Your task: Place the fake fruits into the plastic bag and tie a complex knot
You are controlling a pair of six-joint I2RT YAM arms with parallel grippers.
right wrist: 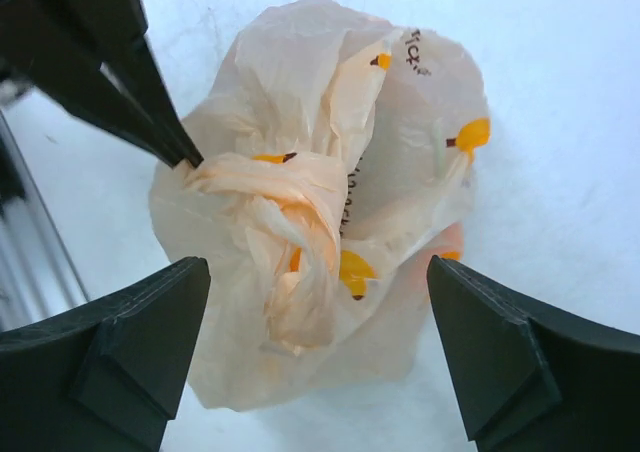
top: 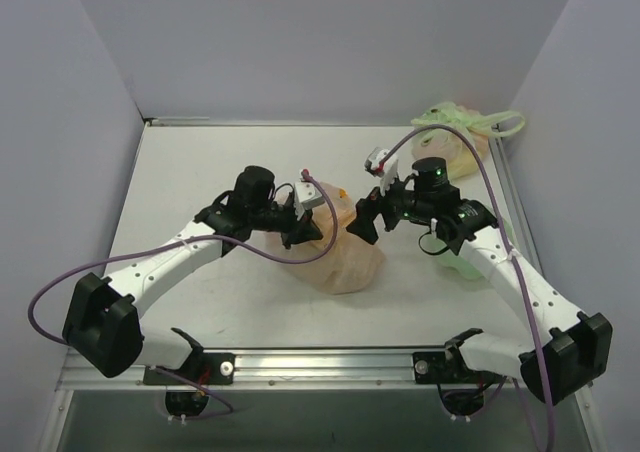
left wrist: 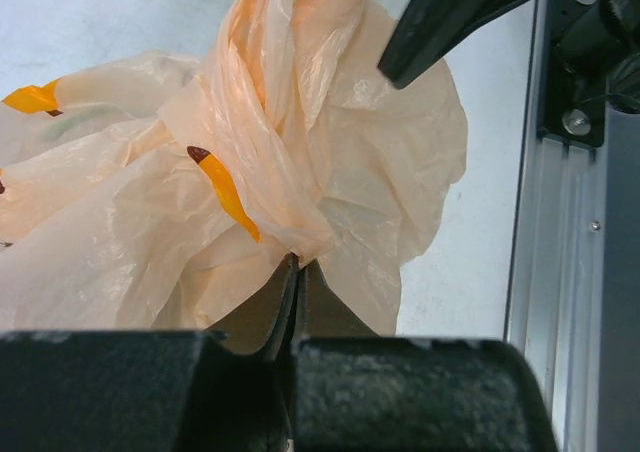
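Thin, limp film: the left pincer point(left wrist: 296, 264) is pinching the plastic bag point(right wrist: 400, 172) at its tips, beside the knot point(right wrist: 290, 202), likely the firmest hold. The right pincer point(right wrist: 318, 277) is hanging open, with the knot beyond its fingertips.

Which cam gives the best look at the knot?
Right wrist: the knot sits centred, whole and unobstructed. Left wrist shows it very close but from one side only, with the left claw shut on the bag at its base. Top view: bag visible, knot too small to make out.
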